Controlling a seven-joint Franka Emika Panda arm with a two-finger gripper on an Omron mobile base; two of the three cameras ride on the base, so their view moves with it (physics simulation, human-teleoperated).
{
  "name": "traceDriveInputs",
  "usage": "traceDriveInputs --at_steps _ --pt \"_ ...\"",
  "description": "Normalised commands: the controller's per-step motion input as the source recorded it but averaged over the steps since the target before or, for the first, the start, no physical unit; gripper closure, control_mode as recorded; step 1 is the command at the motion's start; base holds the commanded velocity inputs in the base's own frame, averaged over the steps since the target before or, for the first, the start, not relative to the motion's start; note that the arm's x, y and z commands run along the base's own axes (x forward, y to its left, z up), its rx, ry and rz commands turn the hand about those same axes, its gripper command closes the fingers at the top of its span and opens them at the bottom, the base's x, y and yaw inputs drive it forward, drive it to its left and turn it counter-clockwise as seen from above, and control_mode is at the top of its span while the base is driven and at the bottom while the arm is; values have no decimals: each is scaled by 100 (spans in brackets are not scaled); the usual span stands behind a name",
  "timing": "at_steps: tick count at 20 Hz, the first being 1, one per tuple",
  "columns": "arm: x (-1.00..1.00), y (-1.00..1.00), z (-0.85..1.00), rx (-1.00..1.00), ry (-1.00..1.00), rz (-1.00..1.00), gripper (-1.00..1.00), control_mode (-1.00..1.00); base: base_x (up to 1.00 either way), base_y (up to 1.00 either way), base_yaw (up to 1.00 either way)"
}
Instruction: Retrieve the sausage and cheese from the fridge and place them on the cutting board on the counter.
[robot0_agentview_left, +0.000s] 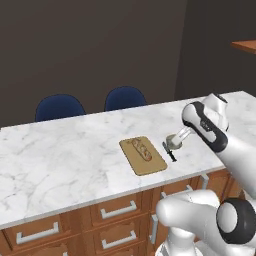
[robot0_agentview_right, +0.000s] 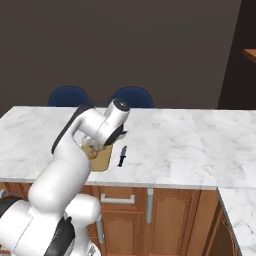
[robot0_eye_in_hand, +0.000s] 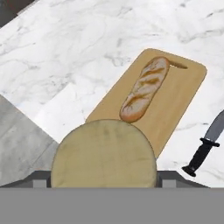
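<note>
My gripper (robot0_eye_in_hand: 103, 180) is shut on the cheese (robot0_eye_in_hand: 103, 153), a pale yellowish round block that sits between the fingers (robot0_eye_in_hand: 168, 177). From the left base view the cheese (robot0_agentview_left: 174, 141) hangs a little above the counter (robot0_agentview_left: 65, 155), just right of the cutting board (robot0_agentview_left: 143, 162) and over the knife. The tan cutting board (robot0_eye_in_hand: 183, 96) lies ahead of the hand with the tan speckled sausage along it. My forearm covers most of the board (robot0_agentview_right: 101, 160) in the right base view. The fridge is out of view.
A black-handled knife (robot0_agentview_left: 169, 151) (robot0_eye_in_hand: 205, 146) lies on the marble just right of the board. Two blue chairs (robot0_agentview_left: 60, 106) (robot0_agentview_left: 125, 97) stand behind the counter. Brown drawers with silver handles (robot0_agentview_left: 119, 210) run below its front edge. Bare marble stretches left of the board.
</note>
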Motion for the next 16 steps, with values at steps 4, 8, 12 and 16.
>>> traceDriveInputs --at_steps 4,8,12,16 --pt "84 0 -52 9 14 19 100 -100 0 0 0" --pt "80 0 -56 4 2 17 100 -100 0 0 0" --pt "71 0 -53 0 0 16 100 -100 0 0 0" --pt "34 0 -58 2 0 13 100 -100 0 0 0"
